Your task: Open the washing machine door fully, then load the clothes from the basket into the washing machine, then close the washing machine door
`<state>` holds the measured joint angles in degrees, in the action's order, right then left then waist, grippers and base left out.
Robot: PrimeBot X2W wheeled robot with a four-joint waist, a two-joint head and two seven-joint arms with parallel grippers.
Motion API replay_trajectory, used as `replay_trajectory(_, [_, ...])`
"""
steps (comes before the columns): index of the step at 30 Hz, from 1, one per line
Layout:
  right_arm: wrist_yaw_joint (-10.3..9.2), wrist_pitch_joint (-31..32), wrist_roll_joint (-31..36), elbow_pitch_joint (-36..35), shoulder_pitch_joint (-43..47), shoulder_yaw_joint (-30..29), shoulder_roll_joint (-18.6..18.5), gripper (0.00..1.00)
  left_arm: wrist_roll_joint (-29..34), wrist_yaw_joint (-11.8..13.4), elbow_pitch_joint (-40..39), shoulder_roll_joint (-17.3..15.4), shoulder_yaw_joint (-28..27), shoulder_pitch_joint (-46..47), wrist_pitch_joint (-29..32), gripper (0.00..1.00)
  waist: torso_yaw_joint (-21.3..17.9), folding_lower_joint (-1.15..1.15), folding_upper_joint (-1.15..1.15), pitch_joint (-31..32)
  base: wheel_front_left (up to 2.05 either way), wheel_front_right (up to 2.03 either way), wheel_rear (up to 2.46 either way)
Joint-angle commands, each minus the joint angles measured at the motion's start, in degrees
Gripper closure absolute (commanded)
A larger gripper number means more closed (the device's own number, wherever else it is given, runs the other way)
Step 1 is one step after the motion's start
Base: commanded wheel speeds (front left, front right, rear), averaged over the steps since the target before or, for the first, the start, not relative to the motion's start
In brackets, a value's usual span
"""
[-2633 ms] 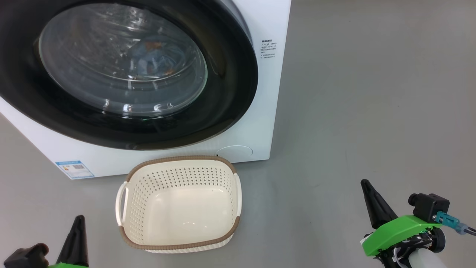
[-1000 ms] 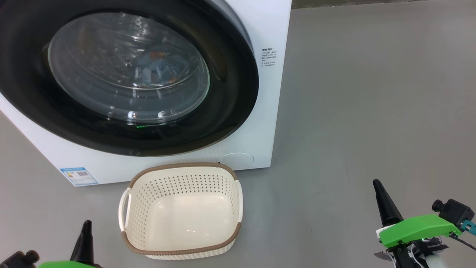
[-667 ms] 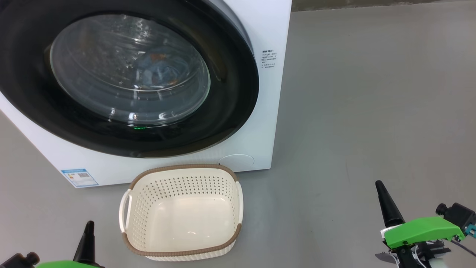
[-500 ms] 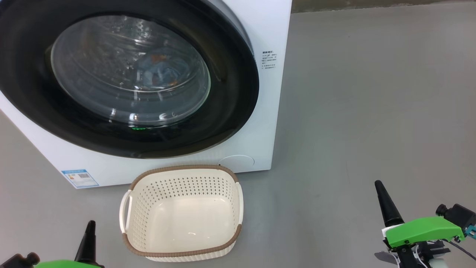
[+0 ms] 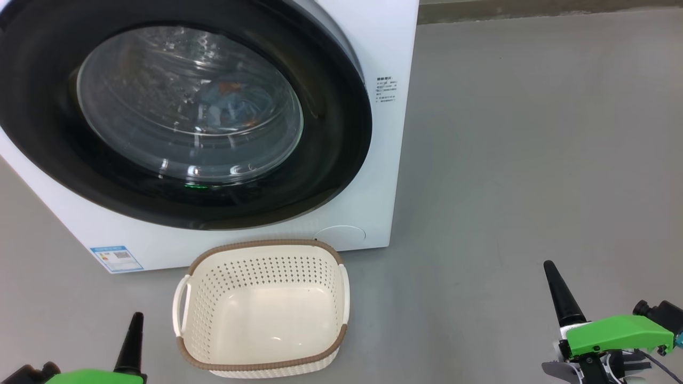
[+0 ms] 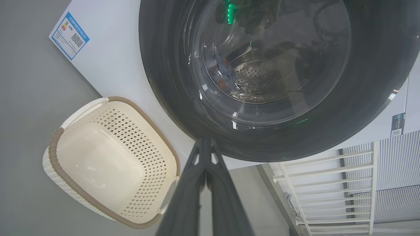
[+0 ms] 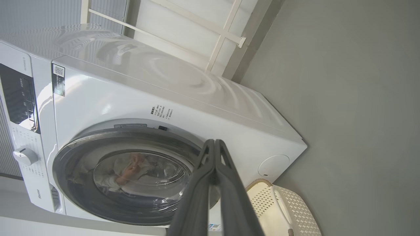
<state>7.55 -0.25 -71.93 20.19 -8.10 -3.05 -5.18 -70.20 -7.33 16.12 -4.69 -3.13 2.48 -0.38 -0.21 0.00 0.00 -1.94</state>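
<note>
Black door: washing machine door (image 5: 331, 133) looks shut flat on the white washing machine (image 5: 384, 42). Latch hidden, can't tell if it clicked.
Clothes: clothes (image 5: 229, 101) light blue w/ orange bits, seen thru the glass, inside the drum, near the middle of the glass.
Basket: basket (image 5: 261, 244) empty, on the grey floor (image 5: 507, 160), just near of the machine front, below the door.
Left tool: left tool (image 6: 206, 144) narrow, fingers pressed together, holding nothing. Sits low at near left, apart from basket.
Right tool: right tool (image 7: 214, 144) also pinched closed, empty. Near right, well apart from basket & machine.
Stage: prob. all 3 steps done, arms look parked.
Risk 1: if the latch didn't catch, door could ease back open. Cause would be too light a push.
Risk 2: cloth caught at the gasket would stop the seal. None visible from here.
Risk 3: left arm swinging in could knock the basket, which is nearest to it.
Vs earlier: whole head view shifted, machine & basket lower in pic, so a camera move, not the things. Door, clothes, basket unchanged. Both tools now sit in about the same places, right one a little further right.
</note>
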Motion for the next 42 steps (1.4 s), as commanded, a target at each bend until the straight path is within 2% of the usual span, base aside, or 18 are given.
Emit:
replay_trajectory(1, [-0.04, 0.5, -1.5, -2.0, -0.5, 0.3, 0.0, 1.00, -1.6, -0.1, -1.7, -0.7, -1.7, 2.5, 0.7, 1.00, 0.0, 0.00, 0.00, 0.1, 0.00, 0.00, 0.00])
replay_trajectory(38, [-0.06, 6.7, -19.8, -6.1, 1.9, -3.5, 2.3, 1.00, -21.5, -0.2, -2.1, 1.8, -3.4, 3.7, 6.8, 1.00, 0.2, 0.00, 0.00, 1.7, 0.00, 0.00, 0.00])
replay_trajectory(42, [-0.06, 6.8, -20.2, -6.2, 1.9, -3.5, 2.3, 1.00, -21.9, -0.2, -2.1, 1.8, -3.5, 3.7, 6.9, 1.00, 0.2, 0.00, 0.00, 1.8, 0.00, 0.00, 0.00])
